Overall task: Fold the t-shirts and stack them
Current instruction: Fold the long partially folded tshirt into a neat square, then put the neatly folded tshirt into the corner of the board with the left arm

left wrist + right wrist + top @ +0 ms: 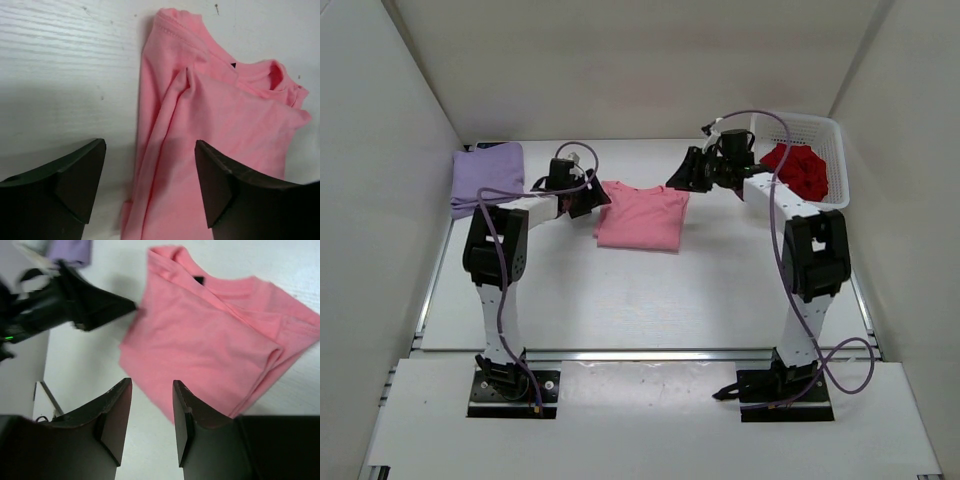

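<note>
The pink t-shirt (642, 214) lies folded on the table's middle; it also shows in the left wrist view (220, 130) and the right wrist view (220, 335). The lavender t-shirt (487, 174) lies folded at the back left. The dark red t-shirt (798, 167) is bunched in the white basket (830, 135). My left gripper (597, 195) is open and empty, hovering over the pink shirt's left edge (150, 150). My right gripper (678, 176) is open and empty well above the shirt's far right corner (152, 390).
White walls close in the table on three sides. The basket stands at the back right. The left arm's gripper shows in the right wrist view (75, 302), close to the pink shirt.
</note>
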Controlling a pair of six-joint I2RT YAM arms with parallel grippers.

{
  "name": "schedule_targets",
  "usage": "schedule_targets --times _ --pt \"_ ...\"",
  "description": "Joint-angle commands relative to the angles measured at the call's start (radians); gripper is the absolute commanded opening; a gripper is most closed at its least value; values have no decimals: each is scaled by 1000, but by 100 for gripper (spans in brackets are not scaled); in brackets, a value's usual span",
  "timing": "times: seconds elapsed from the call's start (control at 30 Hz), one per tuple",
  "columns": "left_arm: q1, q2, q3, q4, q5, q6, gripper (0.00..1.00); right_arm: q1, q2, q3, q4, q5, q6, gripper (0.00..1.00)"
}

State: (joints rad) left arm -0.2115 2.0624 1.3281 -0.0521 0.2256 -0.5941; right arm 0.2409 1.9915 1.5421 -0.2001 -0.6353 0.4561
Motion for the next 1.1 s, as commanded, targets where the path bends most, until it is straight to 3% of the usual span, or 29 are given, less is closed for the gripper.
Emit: schedule_targets --times 0.0,0.1,0.17,0.2,0.3,0.4,0.63,0.87,1.0,1.07 --pt "-48 57 81 -130 -8 62 80 -8 -156 -39 131 0 33 36" --pt "-65 122 135 -132 33 51 66 -23 -227 -117 241 -33 96 36" --pt "-88 160 164 -117 64 33 45 -34 -278 -187 312 -44 133 36" --pt "-88 166 178 -108 73 18 41 -51 -301 -204 323 -43 144 36" --pt "-106 182 206 -72 118 -22 16 -69 -350 -258 330 -29 147 36" --pt "-120 192 269 -72 133 -58 0 -77 -379 -304 338 -30 157 36" --pt "-114 183 494 -86 182 -116 0 -124 -488 -513 422 -24 194 35" --pt "45 222 833 -209 235 -156 0 -138 -594 -698 392 -11 150 35" --pt "211 93 722 -145 213 -176 0 -134 -617 -772 383 -6 132 35" --pt "291 14 528 -64 189 -203 0 -121 -603 -780 378 -17 125 35"
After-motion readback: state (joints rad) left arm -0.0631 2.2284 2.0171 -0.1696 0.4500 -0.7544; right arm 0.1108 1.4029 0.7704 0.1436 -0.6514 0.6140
